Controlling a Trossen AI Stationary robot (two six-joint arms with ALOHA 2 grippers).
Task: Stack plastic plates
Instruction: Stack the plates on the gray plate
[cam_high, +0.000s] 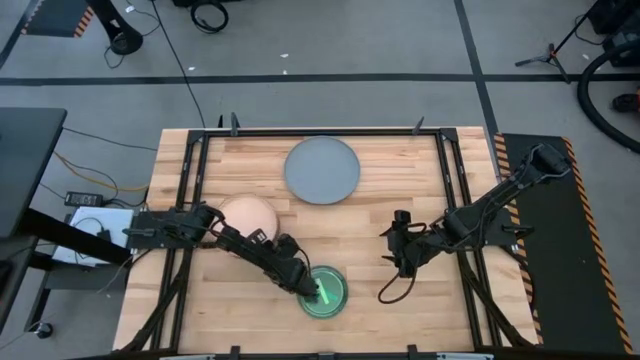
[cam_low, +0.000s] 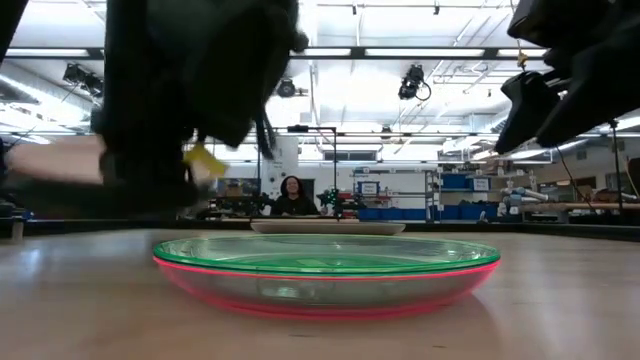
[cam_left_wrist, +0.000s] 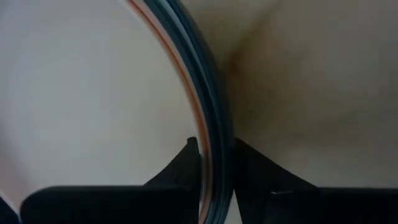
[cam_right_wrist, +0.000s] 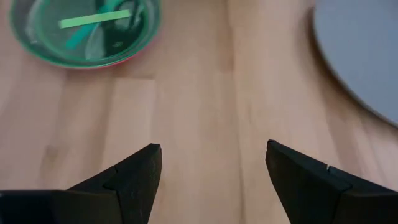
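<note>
At the near edge of the tabletop (cam_high: 400, 170) the left gripper (cam_left_wrist: 214, 171) has its jaws pinching the rim of the peach plate; the green-and-red plate stack (cam_high: 325, 291) lies just in front, the grey plate (cam_high: 322, 169) far back; the right gripper (cam_right_wrist: 212, 163) hovers alongside, jaws spread

Robotics lab or workshop. Wooden table (cam_high: 250, 300) in black metal frame on grey floor with taped lines; cables (cam_high: 205, 15) at 11 o'clock, tripod (cam_high: 550, 50) at 1 o'clock. Behind: ceiling strip lights (cam_low: 400, 52), blue storage bins (cam_low: 400, 212), seated person (cam_low: 292, 197)
</note>
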